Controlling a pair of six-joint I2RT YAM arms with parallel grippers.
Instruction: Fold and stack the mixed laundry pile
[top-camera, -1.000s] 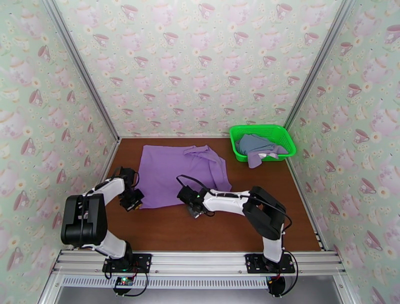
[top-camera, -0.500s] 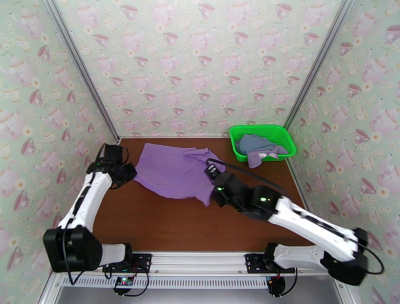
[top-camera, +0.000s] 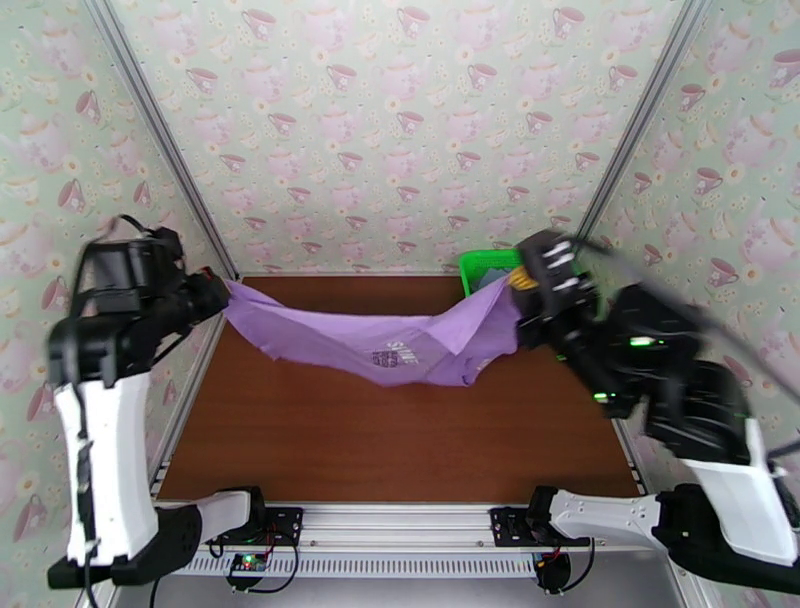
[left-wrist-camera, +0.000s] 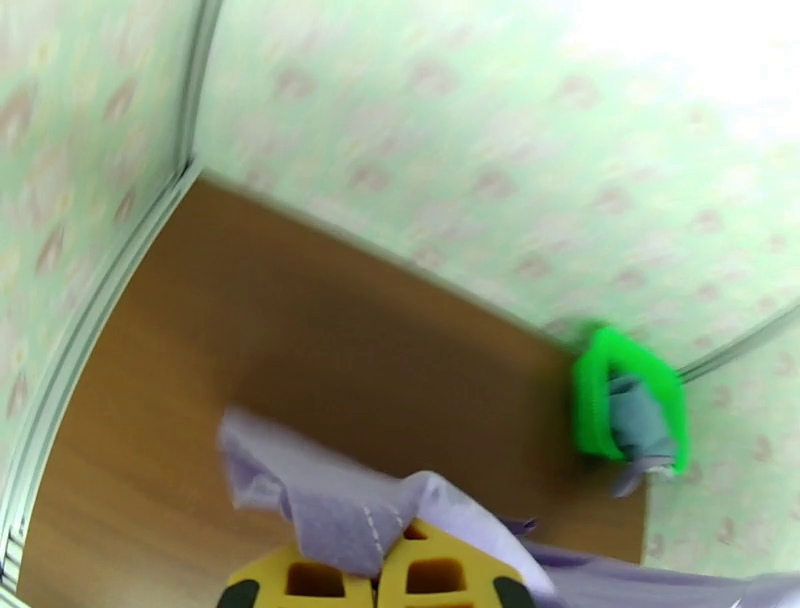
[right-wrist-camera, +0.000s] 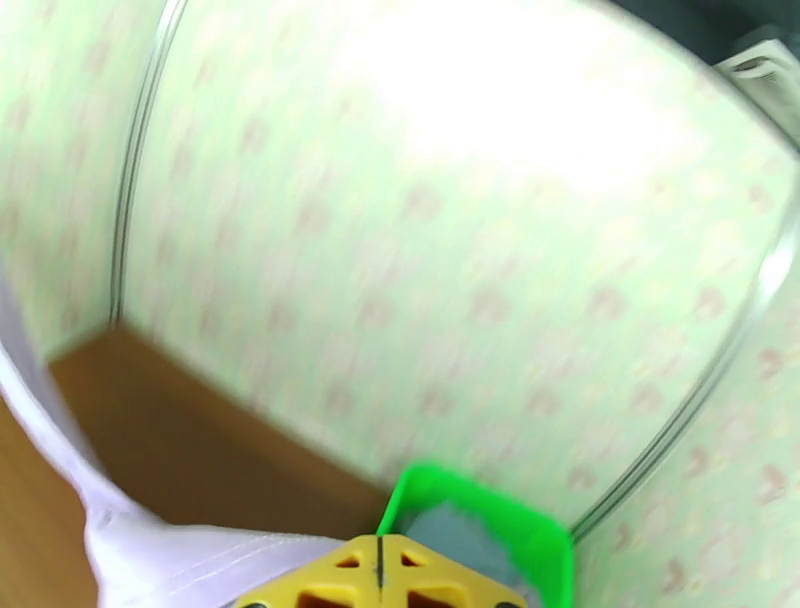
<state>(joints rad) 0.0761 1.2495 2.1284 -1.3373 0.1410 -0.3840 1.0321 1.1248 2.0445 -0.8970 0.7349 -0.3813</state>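
Two grippers hold the bright purple shirt (top-camera: 400, 345) off the table (top-camera: 400, 440), slung between them like a hammock, its white mark facing the overhead camera. The left gripper (top-camera: 220, 290) is clamped on one edge near the left wall, and its wrist view has cloth pinched between the yellow pads (left-wrist-camera: 265, 582). The right gripper (top-camera: 517, 290) is closed on the opposite edge, in front of the green basket (top-camera: 485, 265).

The step in hand looks like spreading the shirt for a first fold. To do it well, the arms should draw apart evenly until the sag goes (not so hard that cloth slips from a pinch), then lower together so it lands flat, well apart from the basket.

Both wrist views are motion-blurred. From above, the right arm covers most of the basket. The left wrist view shows a dusty blue-grey garment (left-wrist-camera: 640, 425) inside it, but whether the paler scrap at its rim is a second garment cannot be told. How much cloth the right jaws hold is cut off by the frame.
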